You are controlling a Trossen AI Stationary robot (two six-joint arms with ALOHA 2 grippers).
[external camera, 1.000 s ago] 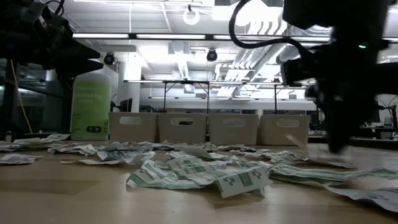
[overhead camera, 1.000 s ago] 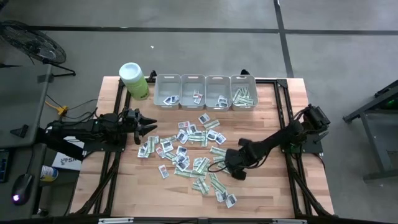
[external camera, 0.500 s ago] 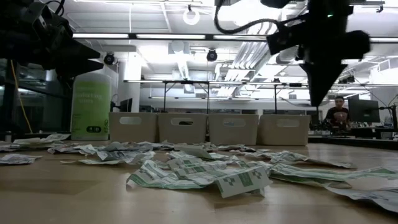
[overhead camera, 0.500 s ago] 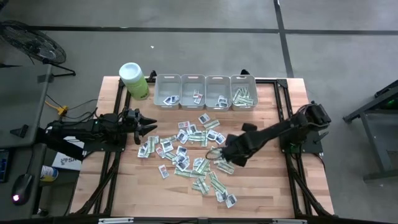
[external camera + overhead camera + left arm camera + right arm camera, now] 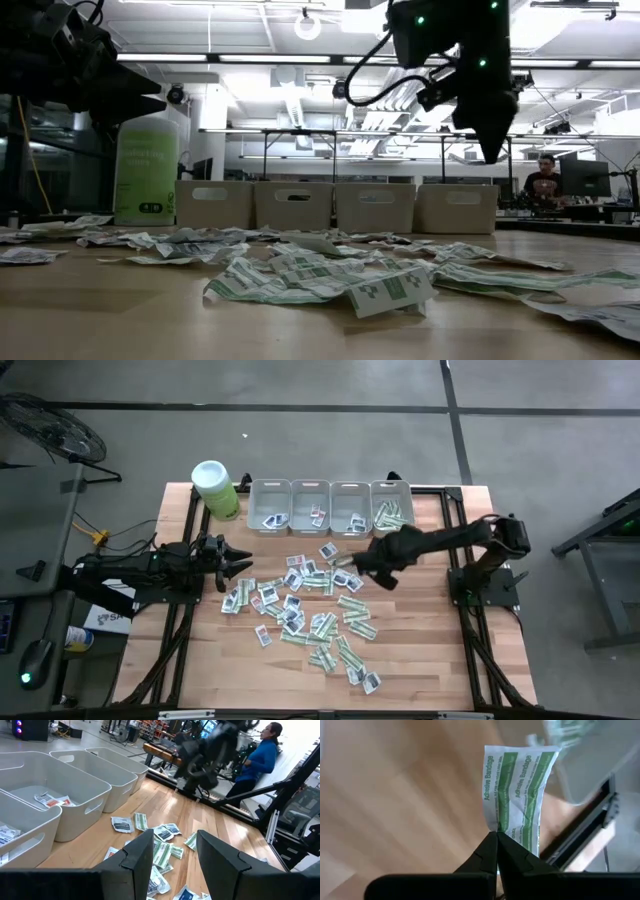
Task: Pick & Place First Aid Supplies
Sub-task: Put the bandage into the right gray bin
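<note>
Above pile's two o'clock edge, your right gripper (image 5: 496,842) stays clenched on green-and-white bandage strip (image 5: 518,795): light, floppy paper; pinch near end. Left gripper (image 5: 238,563) open, idle.

A wooden table (image 5: 420,660) carries scattered packets (image 5: 300,605), four bins (image 5: 330,507) and a canister (image 5: 214,489).

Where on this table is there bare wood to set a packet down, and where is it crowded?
Bare wood: the front left corner, the right side below the right gripper and the strip between canister and left gripper. Crowded: the packet pile mid-table, before the bins.
</note>
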